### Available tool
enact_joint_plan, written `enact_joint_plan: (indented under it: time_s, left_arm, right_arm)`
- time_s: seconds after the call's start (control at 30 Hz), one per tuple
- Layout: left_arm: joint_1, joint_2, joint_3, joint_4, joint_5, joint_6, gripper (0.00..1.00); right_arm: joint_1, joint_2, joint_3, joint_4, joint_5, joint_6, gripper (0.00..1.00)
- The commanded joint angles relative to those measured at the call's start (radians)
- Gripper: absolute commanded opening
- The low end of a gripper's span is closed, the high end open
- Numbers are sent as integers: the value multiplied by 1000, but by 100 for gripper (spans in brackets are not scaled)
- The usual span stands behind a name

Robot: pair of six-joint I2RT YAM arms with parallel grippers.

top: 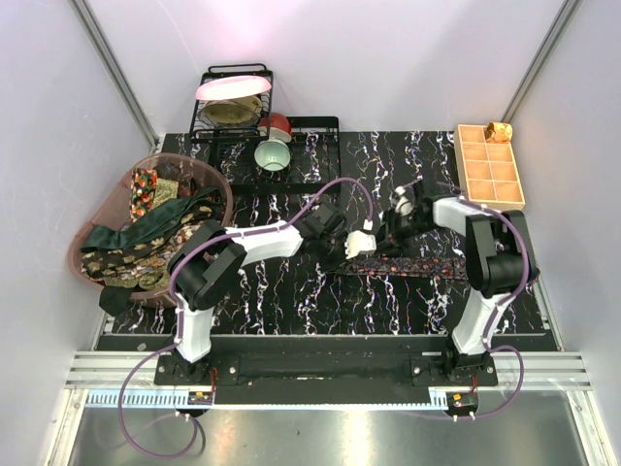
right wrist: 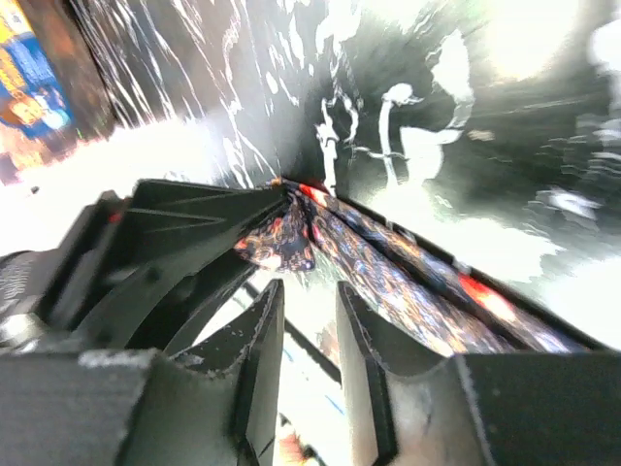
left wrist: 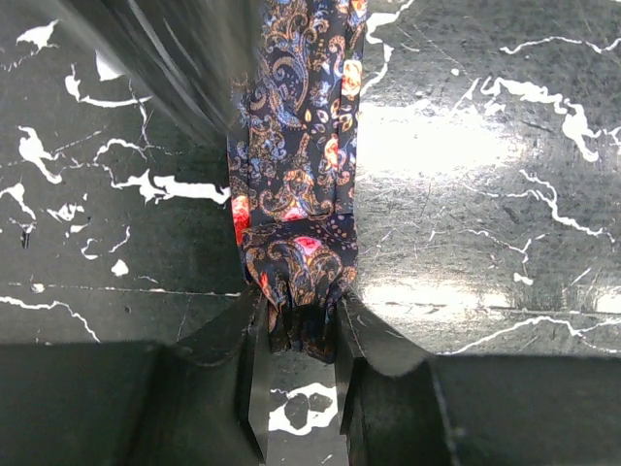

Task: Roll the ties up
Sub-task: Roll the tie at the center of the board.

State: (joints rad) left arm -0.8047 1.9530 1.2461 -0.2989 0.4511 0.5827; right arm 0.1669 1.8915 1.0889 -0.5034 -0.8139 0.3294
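Left pincer (left wrist: pixel 299 313) clamps the folded end of the paisley tie (left wrist: pixel 301 146), right pincer (right wrist: pixel 309 293) stands parted and empty: rolling looks barely begun, more ties (top: pixel 146 233) heaped in the basket (top: pixel 222 181) at left.

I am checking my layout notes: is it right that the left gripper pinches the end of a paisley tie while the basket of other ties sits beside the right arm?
Not quite. The basket of other ties sits beside the left arm, at the table's left edge, as the top external view shows. The rest holds: the left gripper pinches the end of the paisley tie.
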Motion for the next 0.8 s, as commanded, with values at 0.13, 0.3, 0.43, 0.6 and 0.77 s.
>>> enact_joint_plan:
  time_s: [0.13,0.3,0.43,0.6,0.77]
  left_arm:
    - [4,-17,-34,-104,-127,-57,17]
    - [6,-25,-31,-129,-109,-27,16]
    - [4,-29,-27,-152,-89,19,16]
    - [2,-34,15,-206,-106,37,17]
    - [-13,-6,70,-318,-178,69,17]
  right_arm:
    - [-60,-59,32,-118,116,-133,33]
    - [-60,7,54,-116,183,-150,31]
    - [-58,49,71,-135,228,-165,30]
    - [-56,58,45,-178,237,-176,28]
    - [-53,31,9,-176,210,-165,28]
